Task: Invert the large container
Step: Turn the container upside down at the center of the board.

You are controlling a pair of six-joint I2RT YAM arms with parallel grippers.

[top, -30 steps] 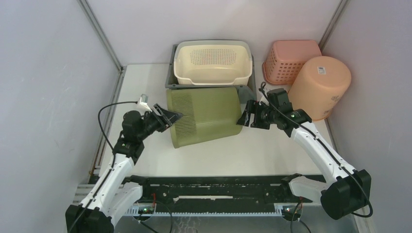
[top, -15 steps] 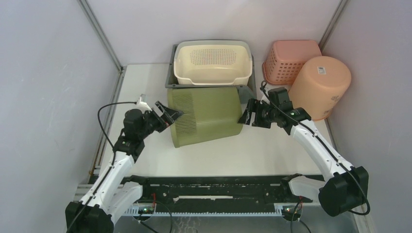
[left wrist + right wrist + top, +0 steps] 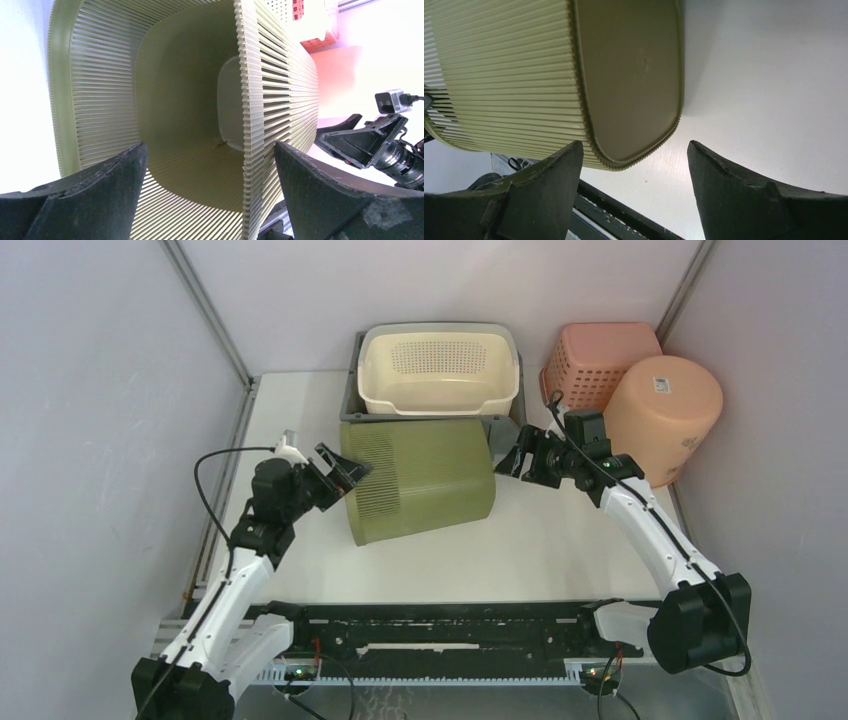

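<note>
The large olive-green ribbed container (image 3: 420, 478) lies on its side on the white table, mouth toward the left, flat base toward the right. My left gripper (image 3: 345, 473) is open and straddles the container's rim; in the left wrist view the rim wall (image 3: 250, 125) passes between the two fingers. My right gripper (image 3: 512, 457) is open just right of the container's base, not touching it. In the right wrist view the base (image 3: 631, 75) sits above and ahead of the spread fingers.
A cream perforated basket (image 3: 438, 368) inside a grey bin (image 3: 352, 400) stands right behind the green container. A pink basket (image 3: 598, 360) and an overturned peach bucket (image 3: 660, 415) stand at the back right. A black rail (image 3: 450, 625) runs along the table's near edge.
The right gripper has moved toward the far side, off the container's base. The left gripper has shifted slightly toward the far side at the rim. The container has hardly moved.
</note>
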